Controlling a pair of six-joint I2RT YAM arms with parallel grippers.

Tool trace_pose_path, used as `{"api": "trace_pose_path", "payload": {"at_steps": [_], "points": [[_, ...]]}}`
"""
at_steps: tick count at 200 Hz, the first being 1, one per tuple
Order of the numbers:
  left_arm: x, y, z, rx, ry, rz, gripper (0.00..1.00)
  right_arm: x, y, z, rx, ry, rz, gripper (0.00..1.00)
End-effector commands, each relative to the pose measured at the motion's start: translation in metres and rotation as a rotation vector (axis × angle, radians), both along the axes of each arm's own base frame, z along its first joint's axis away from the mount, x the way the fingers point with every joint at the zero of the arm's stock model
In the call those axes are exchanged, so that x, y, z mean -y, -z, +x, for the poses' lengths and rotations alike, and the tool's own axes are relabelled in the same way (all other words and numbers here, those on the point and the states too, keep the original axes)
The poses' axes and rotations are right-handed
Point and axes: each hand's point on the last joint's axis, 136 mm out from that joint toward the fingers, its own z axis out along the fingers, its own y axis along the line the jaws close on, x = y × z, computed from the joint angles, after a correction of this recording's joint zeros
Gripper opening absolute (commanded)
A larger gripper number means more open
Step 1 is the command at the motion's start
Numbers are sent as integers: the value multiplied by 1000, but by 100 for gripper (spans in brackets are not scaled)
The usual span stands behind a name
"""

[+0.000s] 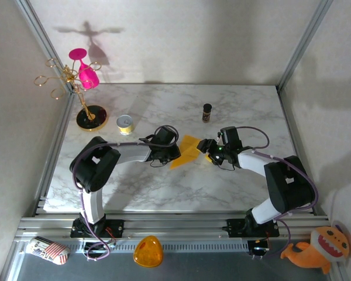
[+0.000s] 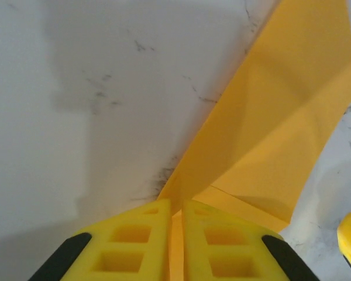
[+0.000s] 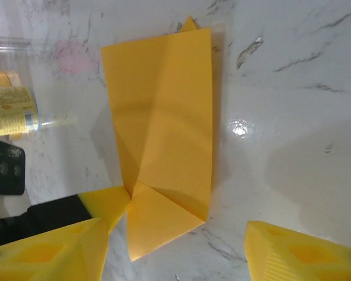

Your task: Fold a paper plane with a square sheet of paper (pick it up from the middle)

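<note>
The square sheet of paper [image 1: 187, 151] is orange-yellow and partly folded, lying on the marble table [image 1: 164, 193] between my two grippers. My left gripper [image 1: 176, 151] is at its left edge. In the left wrist view the left gripper [image 2: 175, 216] is shut on the paper's near edge, and the sheet [image 2: 269, 134] fans away to the upper right. In the right wrist view the sheet [image 3: 164, 129] shows a long panel with a triangular flap at its near end. My right gripper [image 3: 175, 257] stands open around that flap, with its fingers [image 3: 52, 252] apart from the paper.
A small dark bottle [image 1: 206, 112] stands behind the paper, and a yellow round tin [image 1: 124, 123] is at the back left. A gold rack with a pink glass [image 1: 82, 88] fills the far left corner. An orange plastic dome [image 1: 148, 252] and a plush toy [image 1: 316, 249] lie off the table's front edge.
</note>
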Motion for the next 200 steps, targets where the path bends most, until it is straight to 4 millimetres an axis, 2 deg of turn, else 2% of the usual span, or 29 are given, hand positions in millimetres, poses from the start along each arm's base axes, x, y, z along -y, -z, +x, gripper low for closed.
{"api": "trace_pose_path", "payload": {"at_steps": [1,18,49,126,200], "points": [[-3,18,-4,-47,-24,-8,11,-17,-1,-3,-33,-30,23,57],[-6,23,-6,-59,-30,0,11,-21,3,-4,-53,-21,20,51],[-10,26,-8,-68,-36,14,11,-27,11,-8,-99,-7,13,46],[-14,27,-10,-70,-32,29,11,-26,27,-12,-171,30,-36,44],[-14,26,-10,-68,-30,28,11,-39,21,-6,-137,-10,17,41]]}}
